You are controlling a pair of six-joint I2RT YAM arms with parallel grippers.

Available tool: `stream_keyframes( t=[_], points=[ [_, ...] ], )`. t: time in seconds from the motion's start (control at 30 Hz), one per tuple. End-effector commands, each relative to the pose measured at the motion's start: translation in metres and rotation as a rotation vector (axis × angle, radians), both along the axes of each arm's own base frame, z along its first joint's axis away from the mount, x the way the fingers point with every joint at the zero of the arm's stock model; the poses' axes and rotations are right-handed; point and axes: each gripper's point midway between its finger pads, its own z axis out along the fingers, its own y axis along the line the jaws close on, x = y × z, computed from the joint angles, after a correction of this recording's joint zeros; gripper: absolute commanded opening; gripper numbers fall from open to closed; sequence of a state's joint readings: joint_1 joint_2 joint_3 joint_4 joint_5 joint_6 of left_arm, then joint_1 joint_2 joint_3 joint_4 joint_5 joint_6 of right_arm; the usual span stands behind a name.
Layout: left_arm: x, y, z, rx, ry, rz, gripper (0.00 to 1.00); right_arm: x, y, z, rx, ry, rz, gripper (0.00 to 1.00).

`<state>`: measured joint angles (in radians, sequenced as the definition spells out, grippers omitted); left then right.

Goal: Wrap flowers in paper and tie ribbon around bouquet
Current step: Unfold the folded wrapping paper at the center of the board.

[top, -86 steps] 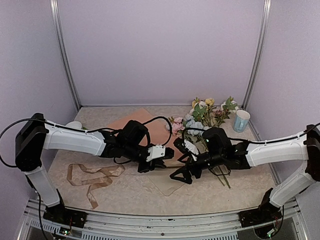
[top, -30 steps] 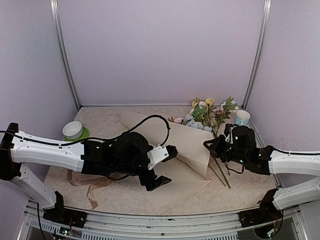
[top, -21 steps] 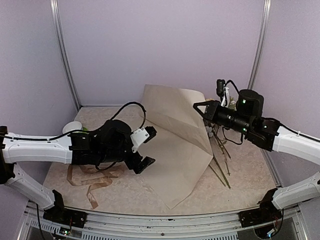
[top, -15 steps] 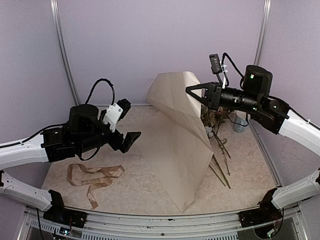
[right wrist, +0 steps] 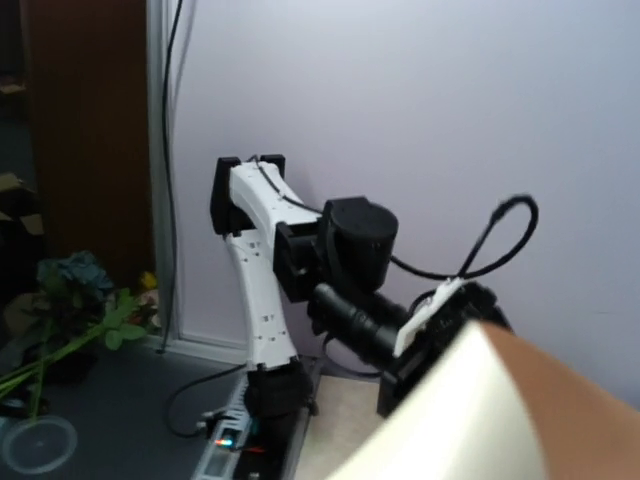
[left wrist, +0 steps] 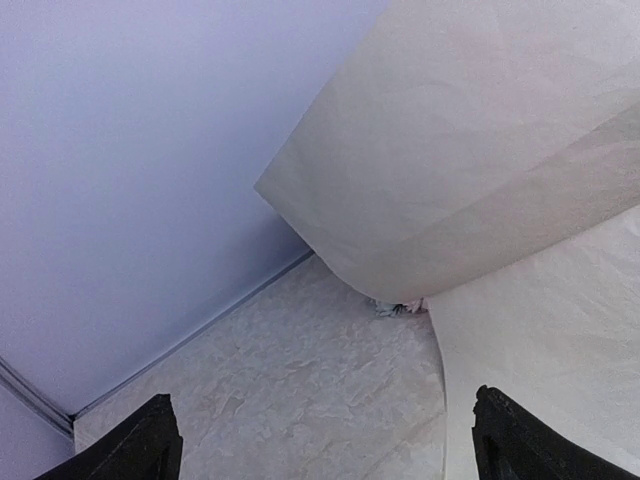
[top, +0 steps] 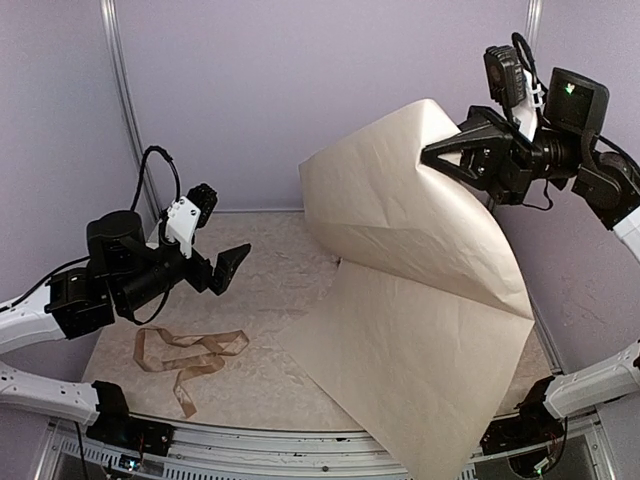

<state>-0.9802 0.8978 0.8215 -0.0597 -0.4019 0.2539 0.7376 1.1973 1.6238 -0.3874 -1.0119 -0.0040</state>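
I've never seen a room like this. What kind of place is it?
Probably a robot lab booth: plain lilac walls and metal poles box in a table where a robot arm holds up paper.

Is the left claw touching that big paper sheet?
Apart. The top view shows bare table between the open left gripper and the paper.

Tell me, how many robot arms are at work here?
2. The left arm hangs at the left, near the ribbon; the right arm is raised high at the right, holding up the paper. No third shows.
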Motion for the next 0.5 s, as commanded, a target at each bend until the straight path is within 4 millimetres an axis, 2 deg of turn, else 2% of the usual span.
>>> stream_keyframes(
  t=[0.0,0.03,0.1,0.17,0.2,0.23,0.33,0.4,0.47],
  points=[
    [0.026,0.008,-0.020,0.031,0.041,0.135,0.99,0.048,-0.005,-0.014,-0.028,0.024,-0.295,0.00],
    [0.033,0.009,-0.026,0.045,0.061,0.165,0.99,0.074,-0.006,-0.025,-0.046,0.061,-0.405,0.00],
    [0.047,0.013,-0.038,0.068,0.111,0.224,0.99,0.134,-0.017,-0.058,-0.111,0.169,-0.656,0.00],
    [0.061,0.016,-0.051,0.078,0.168,0.265,0.99,0.197,-0.045,-0.103,-0.186,0.289,-0.959,0.00],
    [0.067,0.016,-0.058,0.080,0.196,0.283,0.99,0.222,-0.059,-0.133,-0.236,0.347,-1.078,0.00],
    [0.073,0.016,-0.066,0.096,0.220,0.297,0.99,0.241,-0.073,-0.152,-0.262,0.375,-1.158,0.00],
    [0.080,0.013,-0.092,0.143,0.278,0.325,0.99,0.271,-0.095,-0.221,-0.356,0.449,-1.305,0.00],
    [0.082,0.010,-0.109,0.169,0.311,0.327,0.99,0.279,-0.107,-0.243,-0.375,0.454,-1.374,0.00],
    [0.080,0.004,-0.128,0.192,0.353,0.299,0.99,0.280,-0.113,-0.254,-0.383,0.453,-1.398,0.00]
  ],
)
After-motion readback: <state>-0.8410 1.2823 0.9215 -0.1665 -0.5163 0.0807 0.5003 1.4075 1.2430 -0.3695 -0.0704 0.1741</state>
